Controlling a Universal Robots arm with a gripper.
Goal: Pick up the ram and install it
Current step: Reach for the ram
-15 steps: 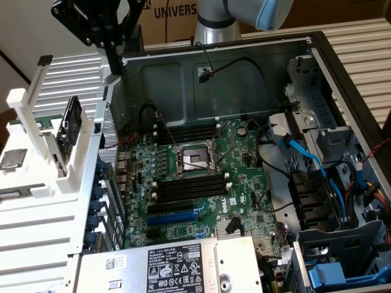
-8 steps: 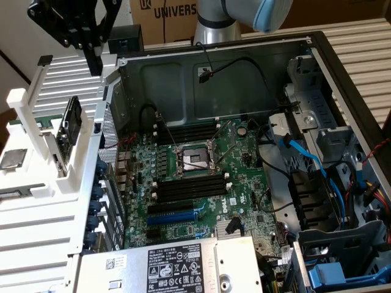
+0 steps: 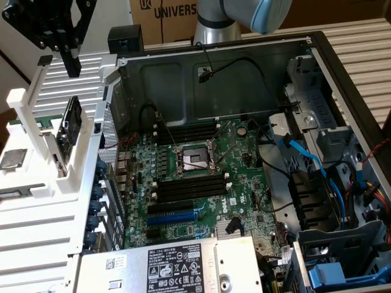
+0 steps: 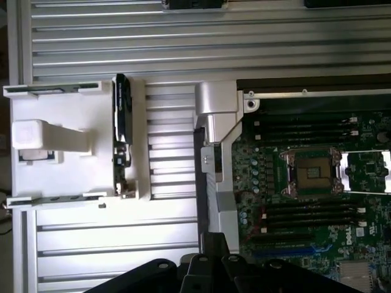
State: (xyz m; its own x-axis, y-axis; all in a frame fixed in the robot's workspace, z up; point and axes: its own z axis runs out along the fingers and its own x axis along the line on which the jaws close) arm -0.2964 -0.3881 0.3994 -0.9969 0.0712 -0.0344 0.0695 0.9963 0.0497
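gripper (image 3: 73, 68) shut, empty, hovered above white holder (image 3: 27, 116). 2 ram (image 3: 71, 121) sticks stood on edge in that holder, untouched. beside holder: 1 open pc case (image 3: 171, 79) w/ 1 cpu socket (image 3: 194, 159), 2 banks black mem slots (image 3: 189, 186), 1 blue slot (image 3: 177, 217). ribbed metal tabletop (image 3: 360, 43); cardboard box (image 3: 165, 15) behind.

Open computer case (image 3: 165, 79): processor socket (image 3: 191, 160) mid-board, black memory slots (image 3: 189, 188) flanking it, blue expansion slot (image 3: 174, 217) beyond the nearer bank, blue cables (image 3: 303, 152) on the exterior view's right of the socket, white plastic rack (image 3: 43, 226) on its left.
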